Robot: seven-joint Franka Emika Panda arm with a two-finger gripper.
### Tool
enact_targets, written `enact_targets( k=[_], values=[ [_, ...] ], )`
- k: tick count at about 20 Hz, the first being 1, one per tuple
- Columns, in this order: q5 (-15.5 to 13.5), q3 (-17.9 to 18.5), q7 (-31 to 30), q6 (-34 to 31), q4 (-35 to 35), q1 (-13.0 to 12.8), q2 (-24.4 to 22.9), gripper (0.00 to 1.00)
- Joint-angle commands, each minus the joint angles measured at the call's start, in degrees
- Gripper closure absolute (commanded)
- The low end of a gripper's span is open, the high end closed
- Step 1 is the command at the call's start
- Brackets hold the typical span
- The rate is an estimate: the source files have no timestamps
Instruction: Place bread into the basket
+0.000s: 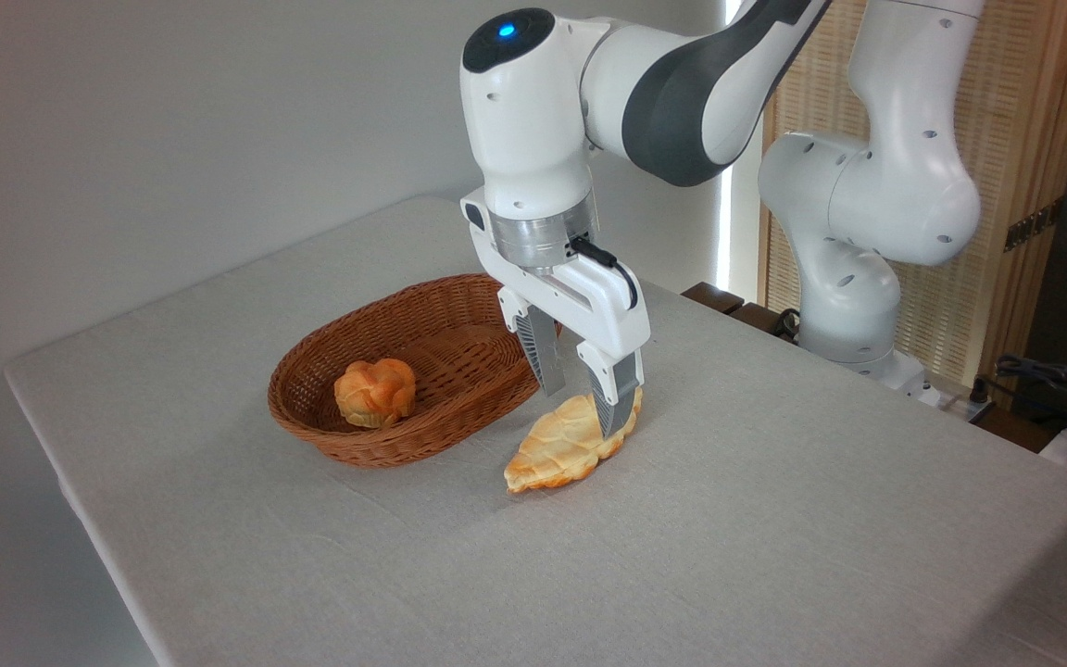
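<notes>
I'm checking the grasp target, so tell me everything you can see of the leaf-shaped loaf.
The leaf-shaped loaf is long and flat, pale golden with browner edges and a scored, lumpy top. It lies on the grey tablecloth, just right of the wicker basket, outside it. The gripper straddles its far end, jaws open either side.

A small knotted orange bun (374, 392) sits left of centre; the grey-clothed tabletop (774, 519) fills the lower frame — a slatted wooden screen (1034, 167) stands upper right.
</notes>
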Motion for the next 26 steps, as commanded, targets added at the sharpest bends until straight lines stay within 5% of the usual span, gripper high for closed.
enact_targets(
  k=[1,11,14,17,21,26],
  values=[
    [-0.90,-0.08,0.74,2.53,-0.49,-0.29,1.20,0.00],
    [-0.29,-0.08,1.01,3.51,-1.02,-0.37,2.25,0.00],
    [-0.29,-0.08,1.10,4.21,-1.02,-0.37,2.26,0.15],
    [-0.29,-0.08,1.10,4.30,-1.11,-0.46,2.61,0.48],
    [-0.29,-0.08,1.18,4.21,-1.11,-0.46,2.69,0.71],
    [-0.29,-0.08,1.89,4.30,-1.11,-0.46,2.96,0.73]
  ],
)
